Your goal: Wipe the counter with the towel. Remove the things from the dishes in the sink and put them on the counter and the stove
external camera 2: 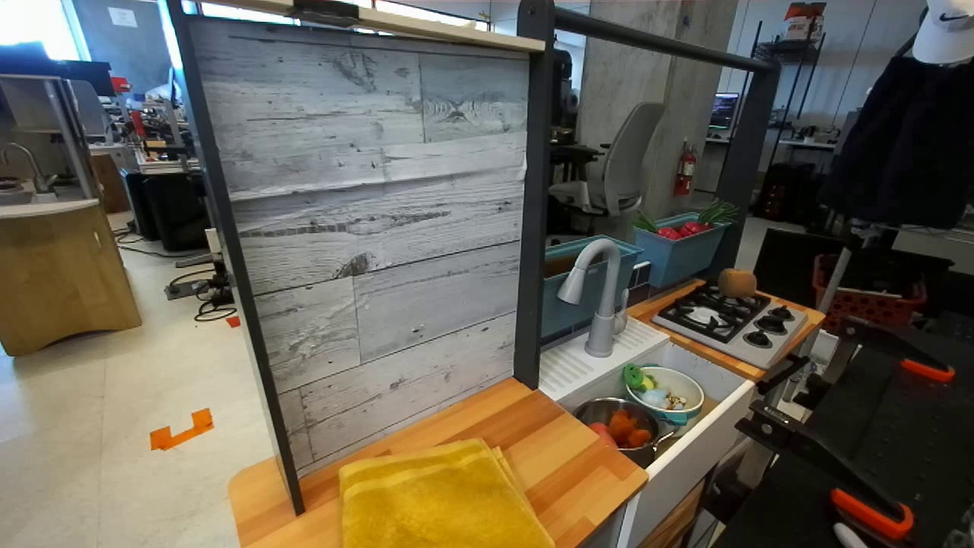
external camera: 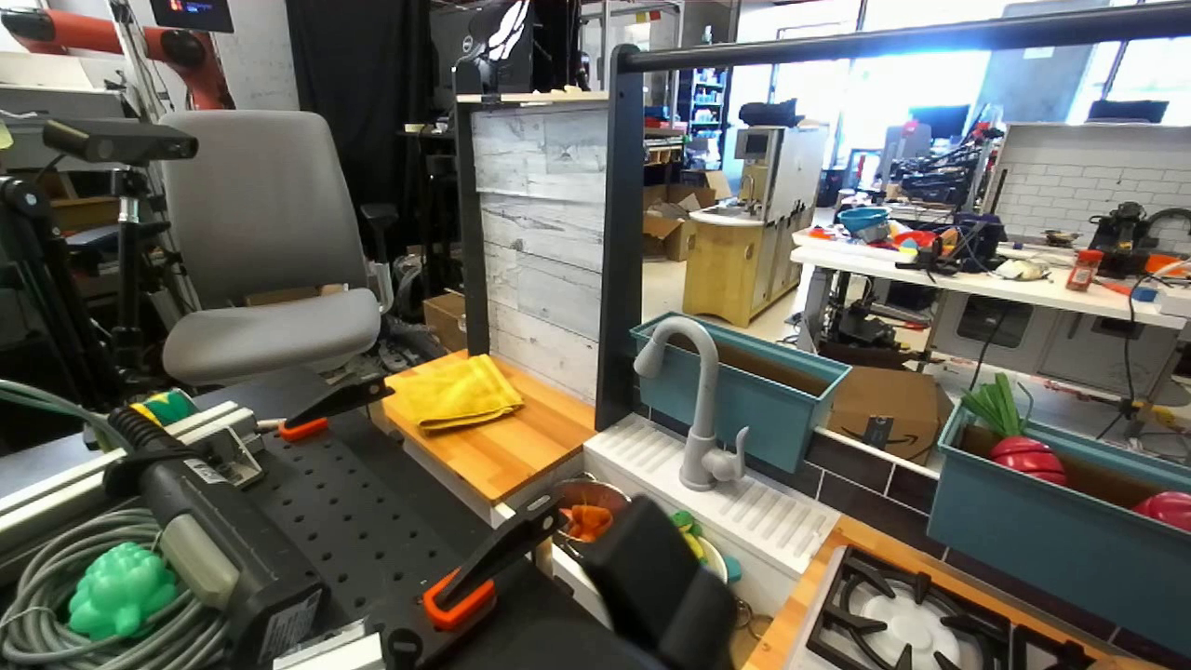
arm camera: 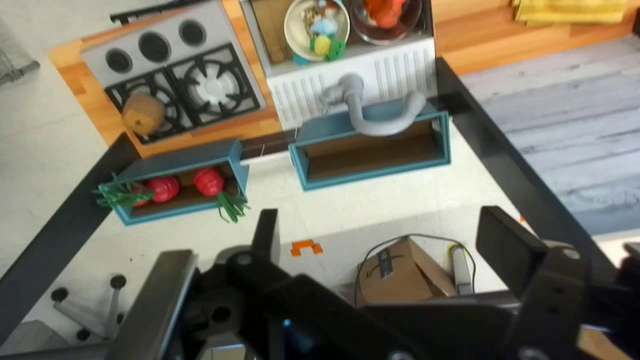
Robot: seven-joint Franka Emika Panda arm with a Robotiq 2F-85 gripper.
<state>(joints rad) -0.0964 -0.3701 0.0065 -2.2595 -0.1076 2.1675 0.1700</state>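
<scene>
The towel, a folded yellow cloth (external camera 2: 437,498), lies on the wooden counter (external camera 2: 586,449); both also appear in the wrist view, where the towel (arm camera: 572,11) is cut off at the top. In the white sink (external camera 2: 582,365) sit two dishes: a steel pot (external camera 2: 644,457) holding orange things (external camera 2: 625,428), and a pale bowl (external camera 2: 682,380) with green, yellow and light-blue things. Beside the sink is the stove (arm camera: 215,87). My gripper (arm camera: 380,211) stands wide open with nothing between its fingers; behind the gap floor and a cardboard box show.
A grey faucet (external camera: 702,400) rises behind the sink. Two teal bins (arm camera: 375,177) hang at the back, one holding red vegetables (arm camera: 209,181). A brown lump (external camera 2: 736,283) rests on the stove. Black posts (external camera 2: 535,190) frame the station. A dark blurred shape (external camera: 651,577) partly covers the sink.
</scene>
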